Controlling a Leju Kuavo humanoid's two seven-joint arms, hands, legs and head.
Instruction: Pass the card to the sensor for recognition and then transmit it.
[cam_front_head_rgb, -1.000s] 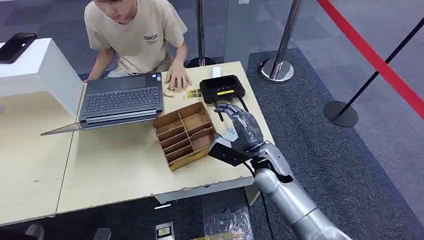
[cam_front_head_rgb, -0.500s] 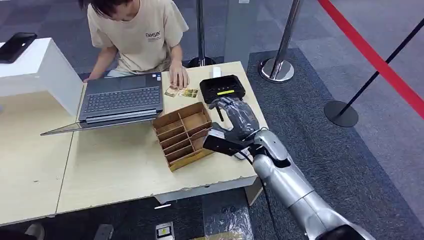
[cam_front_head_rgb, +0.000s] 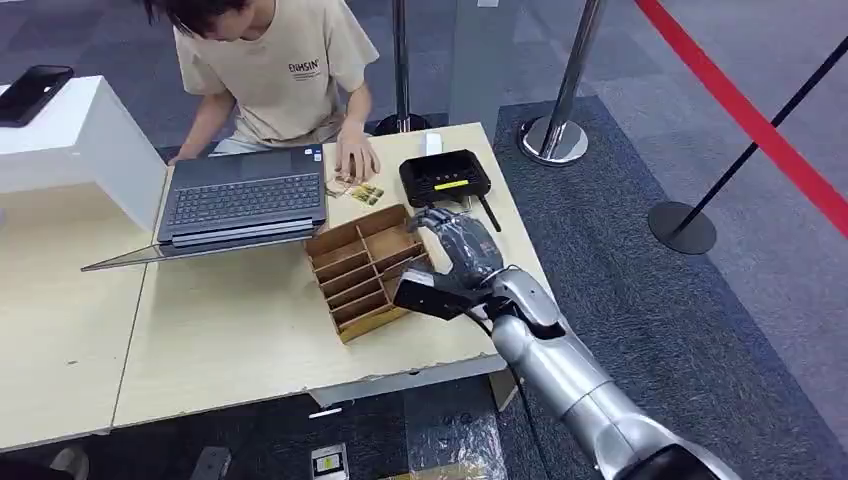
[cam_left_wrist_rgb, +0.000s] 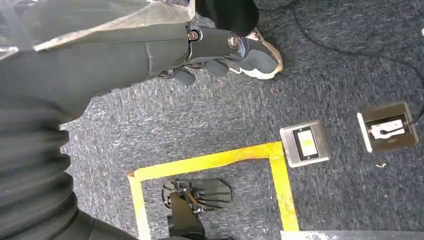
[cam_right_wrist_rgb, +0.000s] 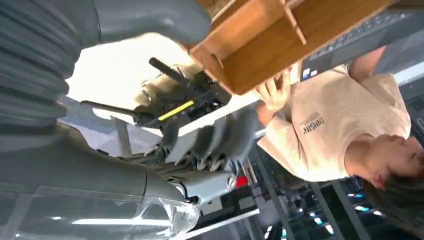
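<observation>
Several cards (cam_front_head_rgb: 358, 190): flat on the tabletop (cam_front_head_rgb: 240, 330) near its far edge, between the laptop (cam_front_head_rgb: 240, 200) and the sensor box (cam_front_head_rgb: 445, 178). They lie in a short row whose long axis runs roughly along that far edge, one end toward the laptop, the other toward the sensor box. They are too small to tell one card's facing.
Person's hand (cam_front_head_rgb: 355, 158): rests on the laptop-side end of the cards.
Right hand (cam_front_head_rgb: 455, 250): over the tabletop's right part, at the right side of the wooden divider box (cam_front_head_rgb: 368, 268), on the near side of the sensor box. In the right wrist view the thumb and fingers (cam_right_wrist_rgb: 225, 137) stand apart with nothing between them.
Left hand (cam_left_wrist_rgb: 225, 50): hangs over the floor, fingers loosely apart, holding nothing.
Sensor box: black, with a yellow strip and thin antennas, near the far right corner.
Wooden divider box: slanted to the table edges, its slots showing no card.
Surface: pale wood tabletop; a white stand (cam_front_head_rgb: 70, 140) with a black phone (cam_front_head_rgb: 35, 92) at the left.
Room: grey carpet, chrome stanchions (cam_front_head_rgb: 560, 130), a red belt (cam_front_head_rgb: 740, 110), yellow floor tape (cam_left_wrist_rgb: 210, 162); a person (cam_front_head_rgb: 275, 70) in a beige shirt sits at the far edge.
</observation>
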